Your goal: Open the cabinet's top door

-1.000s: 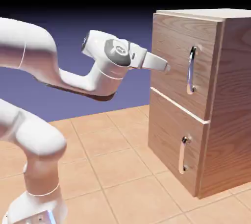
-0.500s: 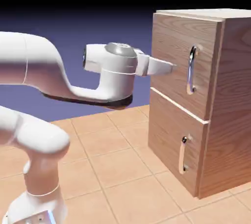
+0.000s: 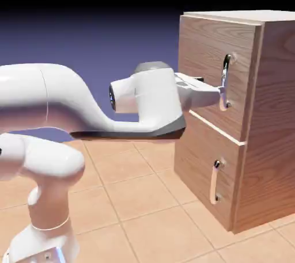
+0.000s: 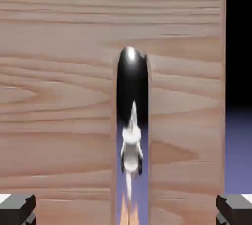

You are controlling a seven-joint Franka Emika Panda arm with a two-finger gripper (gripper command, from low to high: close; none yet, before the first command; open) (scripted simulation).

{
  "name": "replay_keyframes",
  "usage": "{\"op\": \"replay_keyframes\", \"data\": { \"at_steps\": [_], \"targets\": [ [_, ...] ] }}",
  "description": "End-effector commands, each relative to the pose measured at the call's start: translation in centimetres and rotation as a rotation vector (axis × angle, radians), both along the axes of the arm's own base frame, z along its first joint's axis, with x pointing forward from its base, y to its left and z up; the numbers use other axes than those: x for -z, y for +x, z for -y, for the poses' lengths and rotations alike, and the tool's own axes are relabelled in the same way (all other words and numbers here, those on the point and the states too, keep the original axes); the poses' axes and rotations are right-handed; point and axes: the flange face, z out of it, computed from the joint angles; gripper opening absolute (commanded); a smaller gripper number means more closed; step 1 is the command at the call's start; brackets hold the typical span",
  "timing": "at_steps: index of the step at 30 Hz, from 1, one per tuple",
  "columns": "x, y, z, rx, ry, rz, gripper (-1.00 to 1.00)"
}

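The light-brown wood-grain cabinet (image 3: 271,118) stands at the right of the exterior view. Its top door (image 3: 201,60) sits flush with the front, and the long silver handle (image 3: 226,80) runs down its right side. My gripper (image 3: 220,94) reaches level from the left, with its tips at the lower part of that handle. The hand view is filled by the top door (image 4: 59,96), with the shiny handle (image 4: 132,96) upright in the middle. Both grey fingertips (image 4: 17,209) sit far apart at the bottom corners, so the gripper (image 4: 126,211) is open around the bar and does not clamp it.
Below the top door is the shorter door (image 3: 196,158) with its small handle (image 3: 215,181). The tiled floor (image 3: 132,198) spreads out in front of the cabinet. My arm's base (image 3: 46,239) stands at the lower left.
The hand has travelled right and slightly down, from close to the cabinet to the top door's handle. The forearm has dropped lower. The fingers stayed wide apart.
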Motion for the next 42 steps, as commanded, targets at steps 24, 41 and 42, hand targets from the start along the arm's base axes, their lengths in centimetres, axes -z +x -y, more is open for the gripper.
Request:
{"op": "replay_keyframes", "data": {
  "at_steps": [24,41,42],
  "targets": [
    [0.0,-4.5,-5.7,0.304,0.000,0.000,-1.00],
    [0.0,-11.1,-12.4,0.566,0.000,0.000,-1.00],
    [0.0,-11.4,-12.8,0.580,0.000,0.000,-1.00]
  ]
}}
